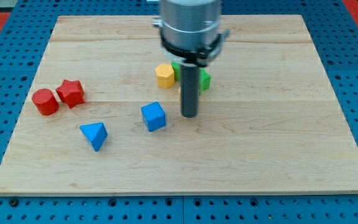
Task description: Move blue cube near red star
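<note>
My tip (189, 116) sits on the table (278, 137) just right of the blue cube (153, 116). The red star (71, 93) is far left. I see no hand.

- My tip (189, 116) rests on the board (278, 137), just to the view's right of the blue cube (153, 116), with a small gap between them.
- The red star (71, 93) sits well off to the view's left, touching the red cylinder (45, 101) on its left.
- A blue triangle (94, 134) lies between the cube and the red pair, lower in the view.
- A yellow block (165, 75) sits above the cube; a green block (202, 79) is partly hidden behind my rod, its shape unclear.
- Something yellow peeks out at the rod's left edge; I cannot tell what.
</note>
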Robot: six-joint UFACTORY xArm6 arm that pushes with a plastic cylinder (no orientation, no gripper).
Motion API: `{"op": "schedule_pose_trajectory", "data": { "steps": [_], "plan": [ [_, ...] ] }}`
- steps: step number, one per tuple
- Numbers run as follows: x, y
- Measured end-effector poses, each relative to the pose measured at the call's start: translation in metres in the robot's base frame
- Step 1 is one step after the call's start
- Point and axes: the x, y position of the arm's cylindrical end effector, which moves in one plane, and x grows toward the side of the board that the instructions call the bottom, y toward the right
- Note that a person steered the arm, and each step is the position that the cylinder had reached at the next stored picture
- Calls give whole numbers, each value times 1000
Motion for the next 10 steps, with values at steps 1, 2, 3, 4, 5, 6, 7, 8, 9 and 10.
{"op": "schedule_pose_trajectory", "data": {
  "steps": [1,2,3,4,5,6,7,8,9,10],
  "plan": [
    [25,6],
    [31,4],
    [29,-3],
    [26,13],
    [19,20],
    [11,-31],
    [11,-75],
    [11,-111],
    [8,-118],
    [6,-157]
  ]
}}
